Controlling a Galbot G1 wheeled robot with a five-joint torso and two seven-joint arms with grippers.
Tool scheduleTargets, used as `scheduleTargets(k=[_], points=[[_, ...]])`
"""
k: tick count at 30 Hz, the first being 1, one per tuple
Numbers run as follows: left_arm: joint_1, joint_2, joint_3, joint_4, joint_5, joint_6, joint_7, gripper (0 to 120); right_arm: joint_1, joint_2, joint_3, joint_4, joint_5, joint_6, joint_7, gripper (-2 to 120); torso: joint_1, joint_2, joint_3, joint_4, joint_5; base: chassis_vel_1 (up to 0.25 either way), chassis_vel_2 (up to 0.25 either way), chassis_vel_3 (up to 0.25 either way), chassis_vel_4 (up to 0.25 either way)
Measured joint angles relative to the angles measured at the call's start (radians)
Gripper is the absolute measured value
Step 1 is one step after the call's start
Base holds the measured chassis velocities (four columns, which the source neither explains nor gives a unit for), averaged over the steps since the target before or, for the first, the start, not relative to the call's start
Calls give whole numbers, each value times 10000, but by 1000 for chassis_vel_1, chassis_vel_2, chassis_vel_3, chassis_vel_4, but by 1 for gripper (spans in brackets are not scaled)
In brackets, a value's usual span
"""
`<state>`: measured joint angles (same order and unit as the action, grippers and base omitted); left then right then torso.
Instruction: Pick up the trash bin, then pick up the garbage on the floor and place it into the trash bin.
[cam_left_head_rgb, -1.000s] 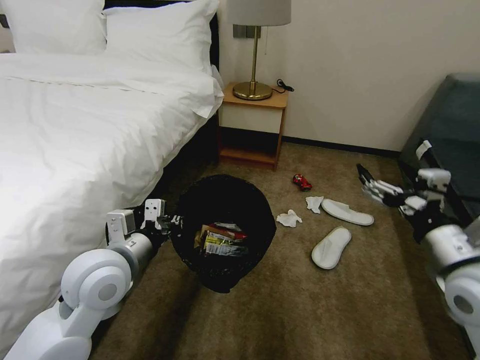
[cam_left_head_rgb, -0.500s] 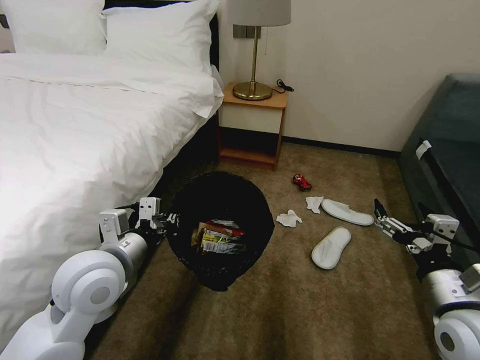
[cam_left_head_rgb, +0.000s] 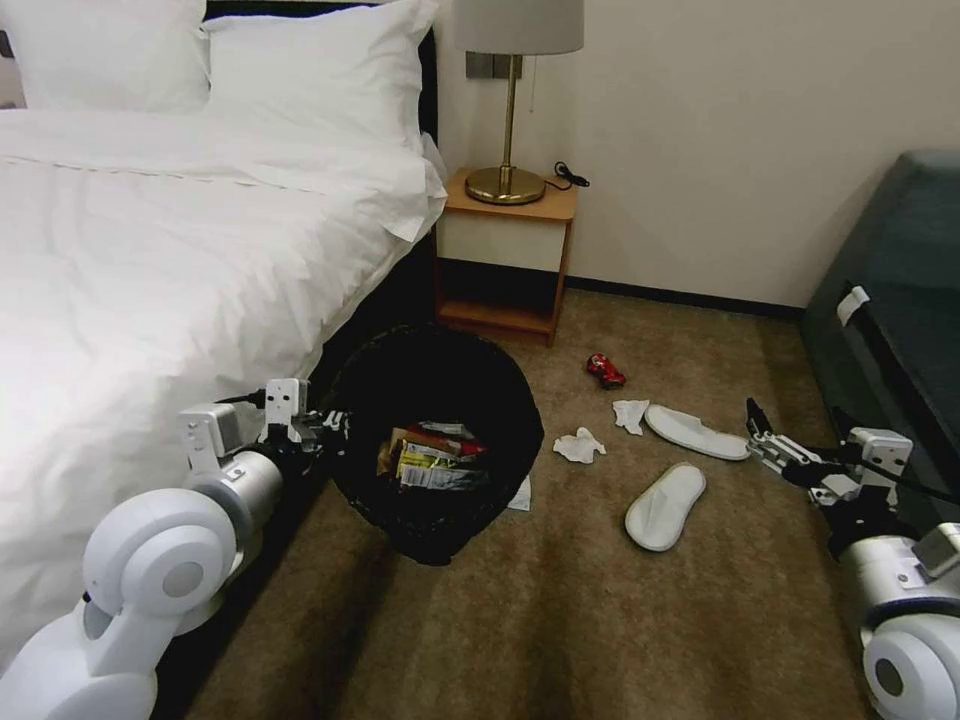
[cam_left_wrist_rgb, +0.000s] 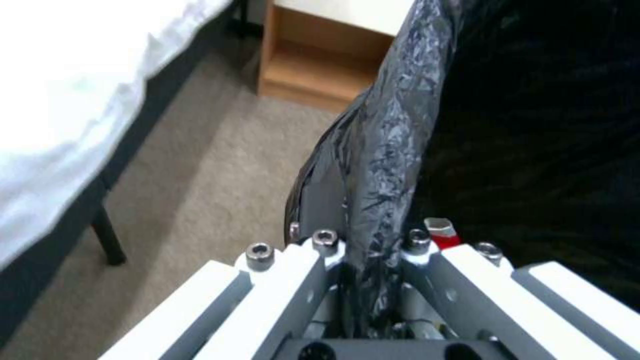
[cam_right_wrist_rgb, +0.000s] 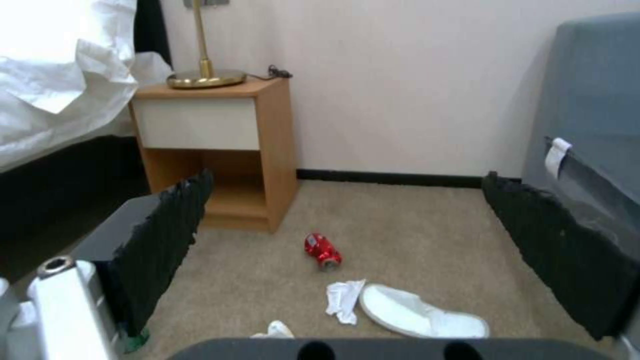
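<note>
The black trash bin (cam_left_head_rgb: 440, 395) hangs tilted just off the carpet beside the bed, with wrappers and packets (cam_left_head_rgb: 432, 460) inside. My left gripper (cam_left_head_rgb: 328, 427) is shut on its rim; the left wrist view shows the rim and its black liner (cam_left_wrist_rgb: 387, 150) pinched in the gripper (cam_left_wrist_rgb: 370, 242). On the floor lie two white slippers (cam_left_head_rgb: 696, 432) (cam_left_head_rgb: 665, 492), two crumpled tissues (cam_left_head_rgb: 579, 445) (cam_left_head_rgb: 630, 413) and a crushed red can (cam_left_head_rgb: 604, 370). My right gripper (cam_left_head_rgb: 758, 427) is open, well above the floor, right of the far slipper in the head view. In the right wrist view the can (cam_right_wrist_rgb: 323, 250), a tissue (cam_right_wrist_rgb: 345, 299) and a slipper (cam_right_wrist_rgb: 420, 312) lie ahead of the gripper (cam_right_wrist_rgb: 347, 200).
The white bed (cam_left_head_rgb: 150, 260) runs along the left. A wooden nightstand (cam_left_head_rgb: 505, 255) with a brass lamp (cam_left_head_rgb: 508, 100) stands at the wall. A dark sofa (cam_left_head_rgb: 900, 290) borders the right. A small paper scrap (cam_left_head_rgb: 520, 494) lies by the bin. Open carpet (cam_left_head_rgb: 600, 620) lies in front.
My right arm dropped from above the slippers to just over the carpet, beside the far slipper. The left arm drew the bin slightly back and left, uncovering a paper scrap.
</note>
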<state>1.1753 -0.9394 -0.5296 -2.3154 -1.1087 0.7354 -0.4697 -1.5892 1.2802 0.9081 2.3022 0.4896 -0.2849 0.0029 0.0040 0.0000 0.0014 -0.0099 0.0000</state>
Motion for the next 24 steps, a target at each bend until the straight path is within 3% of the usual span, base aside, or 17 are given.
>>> scheduleTargets(k=[6,24], points=[[-1,45,-239,20,3,0,19,1,-27,-24,0,22,9,-11,-18,100,1,0,0,1,-1,-48,59,43,-57],[40,-91,-110,-42,71,0,21,1,-226,-31,-150,77,-1,-29,-28,100,1,0,0,0,0,-57,50,55,-63]])
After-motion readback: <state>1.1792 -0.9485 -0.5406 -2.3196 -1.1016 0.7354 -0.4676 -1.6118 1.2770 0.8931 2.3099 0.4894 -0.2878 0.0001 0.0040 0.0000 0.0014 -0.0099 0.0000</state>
